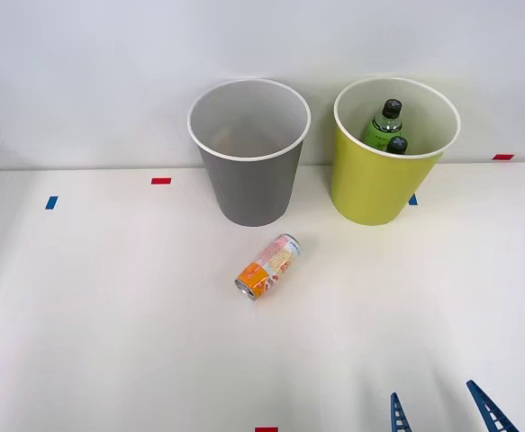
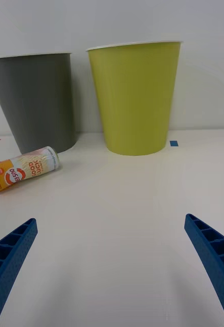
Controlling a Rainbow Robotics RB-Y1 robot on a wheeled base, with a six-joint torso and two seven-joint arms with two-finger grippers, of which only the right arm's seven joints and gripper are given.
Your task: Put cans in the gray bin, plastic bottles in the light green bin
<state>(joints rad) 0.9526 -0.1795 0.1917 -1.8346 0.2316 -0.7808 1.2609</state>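
An orange and pink-white can [image 1: 268,265] lies on its side on the white table, in front of the gray bin [image 1: 248,171]. The wrist view shows the same can [image 2: 24,168] lying before the gray bin [image 2: 35,99]. To the right stands the light green bin [image 1: 379,184], with two green plastic bottles [image 1: 385,128] with black caps inside it. From the wrist, the light green bin [image 2: 135,97] stands straight ahead. My right gripper [image 1: 441,409] is open at the table's front right, well short of the can; its blue fingers [image 2: 12,253] hold nothing.
Small red tape marks [image 1: 160,181] and blue tape marks [image 1: 51,202] dot the white table [image 1: 109,342]. A white wall rises right behind both bins. Bare table lies between my gripper and the can.
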